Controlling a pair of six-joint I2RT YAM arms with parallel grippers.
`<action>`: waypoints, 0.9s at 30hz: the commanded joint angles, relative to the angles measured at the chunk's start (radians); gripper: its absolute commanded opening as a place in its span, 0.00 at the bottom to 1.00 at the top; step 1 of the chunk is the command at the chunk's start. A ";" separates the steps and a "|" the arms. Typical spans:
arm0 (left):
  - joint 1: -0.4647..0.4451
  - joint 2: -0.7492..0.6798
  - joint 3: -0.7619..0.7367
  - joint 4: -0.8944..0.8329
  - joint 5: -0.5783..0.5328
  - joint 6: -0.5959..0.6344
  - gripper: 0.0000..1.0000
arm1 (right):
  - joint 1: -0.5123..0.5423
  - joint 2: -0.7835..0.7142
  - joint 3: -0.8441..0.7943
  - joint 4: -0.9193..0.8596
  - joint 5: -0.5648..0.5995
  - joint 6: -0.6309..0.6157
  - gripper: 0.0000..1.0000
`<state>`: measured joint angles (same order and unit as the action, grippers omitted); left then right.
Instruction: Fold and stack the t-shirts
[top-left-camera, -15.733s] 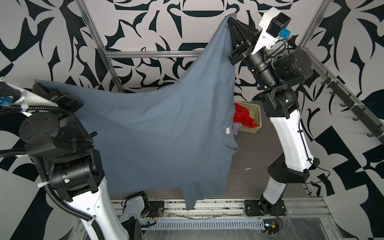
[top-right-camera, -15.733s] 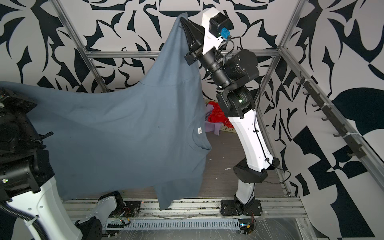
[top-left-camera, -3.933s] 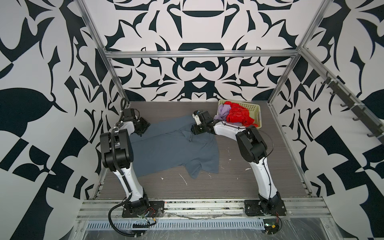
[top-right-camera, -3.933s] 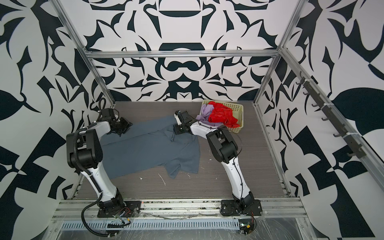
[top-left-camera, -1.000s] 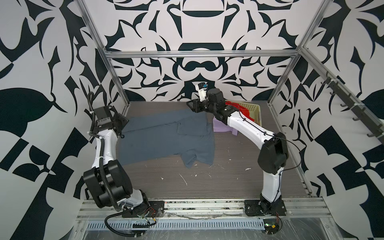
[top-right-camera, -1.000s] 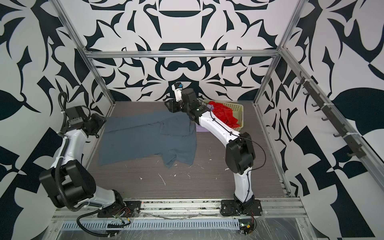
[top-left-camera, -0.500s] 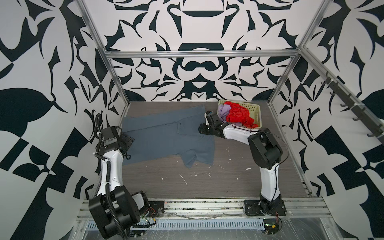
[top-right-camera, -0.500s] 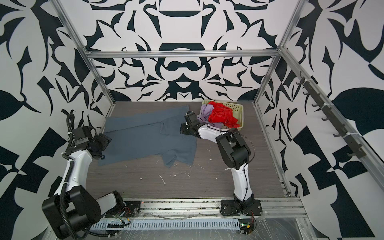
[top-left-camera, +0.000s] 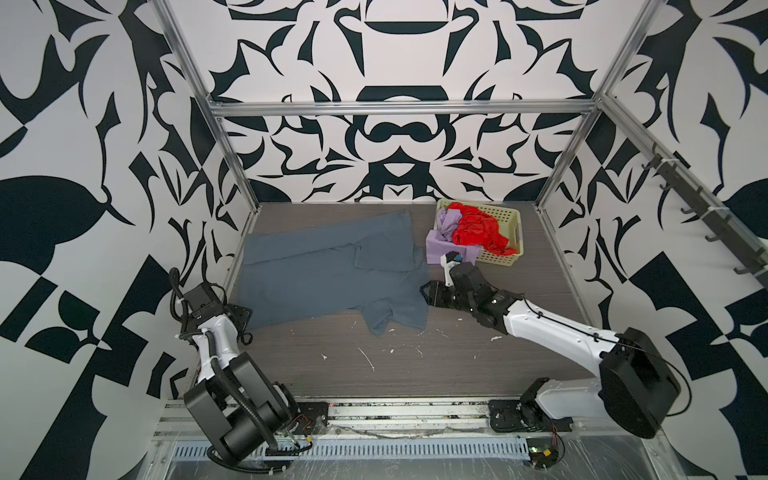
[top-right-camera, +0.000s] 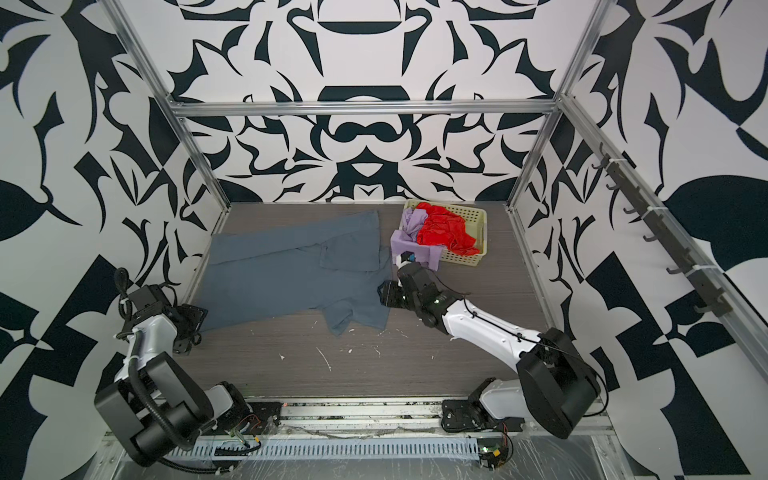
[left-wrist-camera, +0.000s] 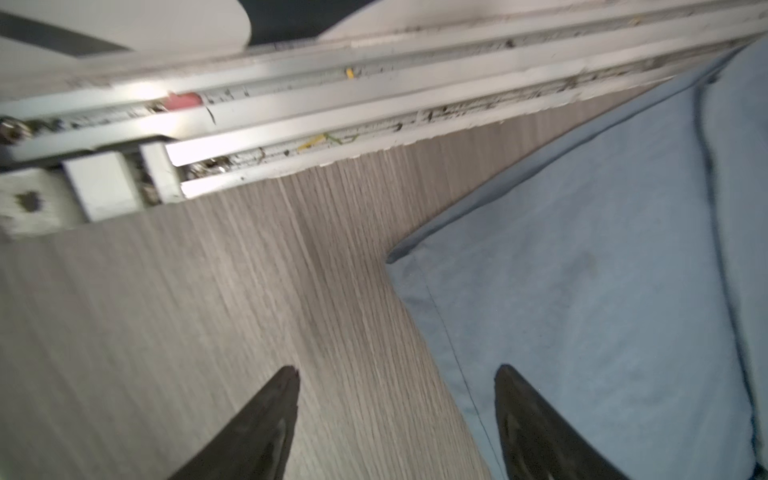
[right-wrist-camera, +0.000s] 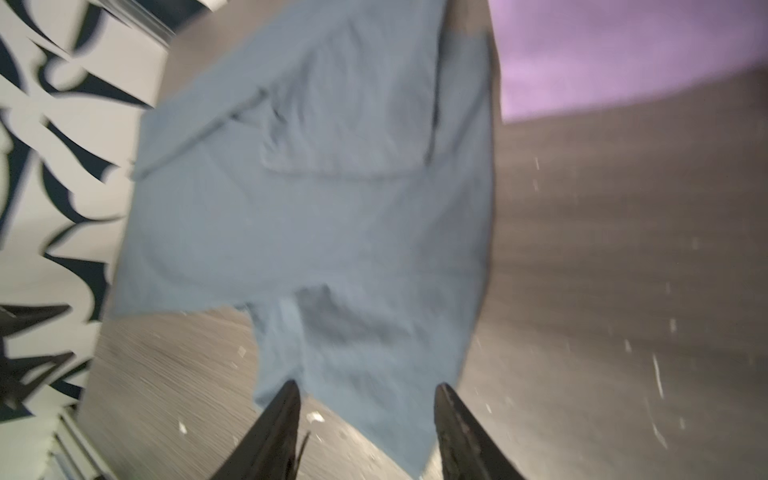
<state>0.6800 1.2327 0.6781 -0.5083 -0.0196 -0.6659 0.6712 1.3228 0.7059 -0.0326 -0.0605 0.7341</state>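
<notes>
Across the far left part of the wooden table (top-left-camera: 415, 374), the slate blue-grey t-shirt (top-left-camera: 324, 278) lies spread roughly flat, with one sleeve folded back onto its body and the other pointing toward the near side. Its hem runs close along the aluminium frame rail (left-wrist-camera: 374, 95), with only a thin strip of bare wood between. The left gripper (left-wrist-camera: 397, 370) hangs at the hem's near corner with jaws spread, one finger over wood and one over cloth, pinching nothing. The right gripper (right-wrist-camera: 368, 385) sits at the shirt's right edge, jaws likewise apart and empty, though that wrist view is blurred. Just behind it, the lilac t-shirt (top-left-camera: 436, 249) spills from the cream basket (top-left-camera: 509, 214) onto the table, just beside the blue-grey cloth. The red t-shirt (top-left-camera: 478, 228) is heaped inside. Open wood stretches along the near side, strewn with small white scraps (top-left-camera: 370, 362).
</notes>
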 joint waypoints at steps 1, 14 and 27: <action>0.035 0.069 0.006 0.053 0.081 -0.012 0.71 | 0.020 -0.018 -0.045 0.038 0.048 0.084 0.56; 0.073 0.267 0.012 0.197 0.172 -0.029 0.53 | 0.030 0.143 -0.065 0.143 0.044 0.153 0.58; 0.073 0.280 -0.012 0.256 0.217 -0.029 0.00 | 0.086 0.218 -0.074 0.155 0.092 0.224 0.62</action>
<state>0.7525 1.5158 0.6949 -0.2382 0.1745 -0.6918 0.7292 1.5398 0.6437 0.1070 0.0006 0.9276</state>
